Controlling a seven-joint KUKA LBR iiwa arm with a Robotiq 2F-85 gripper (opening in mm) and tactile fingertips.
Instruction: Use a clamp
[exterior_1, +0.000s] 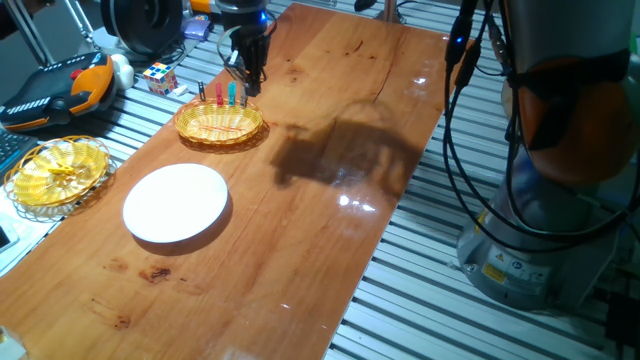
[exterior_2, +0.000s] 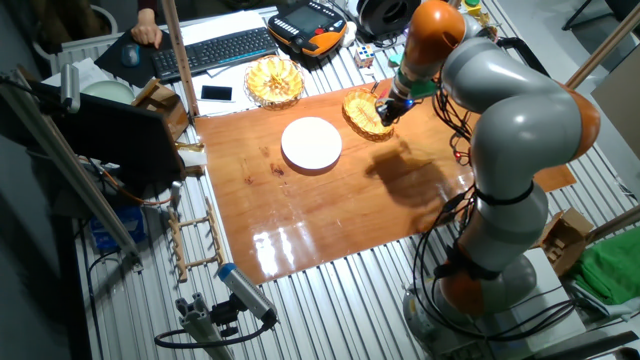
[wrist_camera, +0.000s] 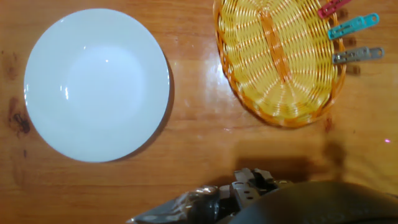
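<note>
The clamp (wrist_camera: 357, 55), a small pale grey peg, is clipped on the rim of the yellow wicker basket (wrist_camera: 280, 62), beside a teal peg (wrist_camera: 353, 26) and a red peg (wrist_camera: 333, 7). In one fixed view the red peg (exterior_1: 218, 95) and teal peg (exterior_1: 232, 93) stand on the basket's far rim (exterior_1: 218, 122), and my gripper (exterior_1: 250, 88) hangs just right of them, well above the rim. Its dark fingers leave the clamp in sight there. I cannot make out whether the jaws are open. The white plate (exterior_1: 176, 203) lies empty nearer the front.
A dark peg (exterior_1: 200, 92) stands left of the red one. A second yellow basket (exterior_1: 60, 170) sits off the table's left edge, near a Rubik's cube (exterior_1: 160, 77) and a teach pendant (exterior_1: 60, 90). My arm's base (exterior_1: 560, 200) stands to the right of the table.
</note>
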